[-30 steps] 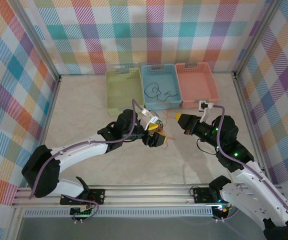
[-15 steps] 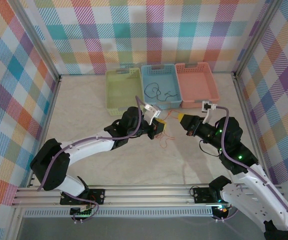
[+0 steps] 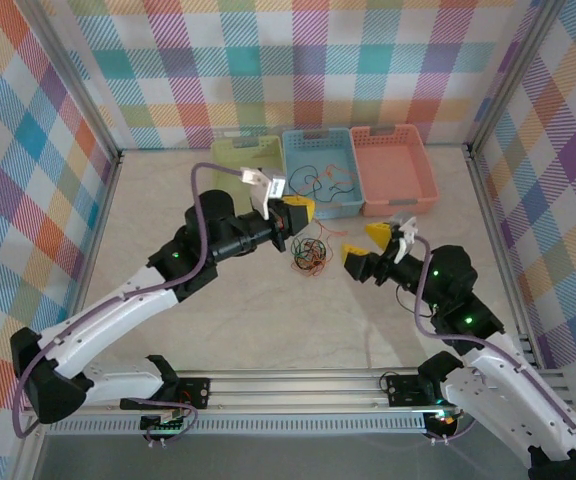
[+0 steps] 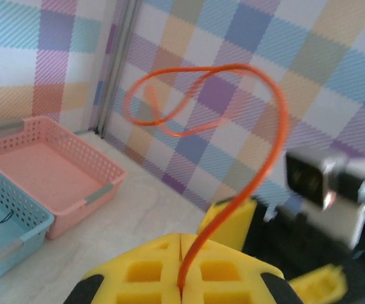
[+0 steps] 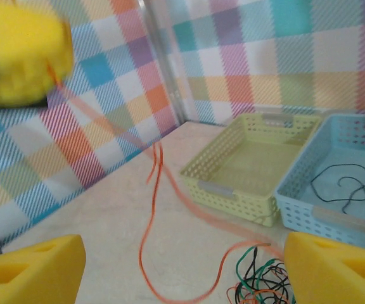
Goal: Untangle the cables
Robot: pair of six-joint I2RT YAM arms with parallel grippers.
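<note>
- Beige marbled desk (image 3: 158, 200), closed in by checked walls (image 3: 298, 60) on three sides; both arms reach over its middle.
- Three mesh baskets stand in a row at the far edge, side walls touching: green basket (image 3: 238, 152) on the left, blue basket (image 3: 313, 150) in the middle, pink basket (image 3: 393, 170) on the right.
- Blue basket: thin black wires (image 3: 313, 182) lie loose and curled on its floor.
- Green basket: its near part is covered in the top view by the left arm's wrist and its lilac hose. The right wrist view shows the mesh floor.
- Pink basket: the mesh floor shows in both the top and the left wrist views.
- Left tool (image 3: 301, 211): raised just in front of the blue basket's near wall. Its yellow pads are pressed together, pinching the orange strand (image 4: 284, 123), which rises from the pads and curls into a loop in the air.
- Right tool (image 3: 366, 246): high over the desk, in front of the pink basket. Its yellow fingers are spread apart and grip nothing.
- Cables (image 3: 310, 255): a small knot of orange, black and green wire on the desk, between the two tools and just in front of the blue basket.
- In the right wrist view the orange strand hangs slack towards the knot.
</note>
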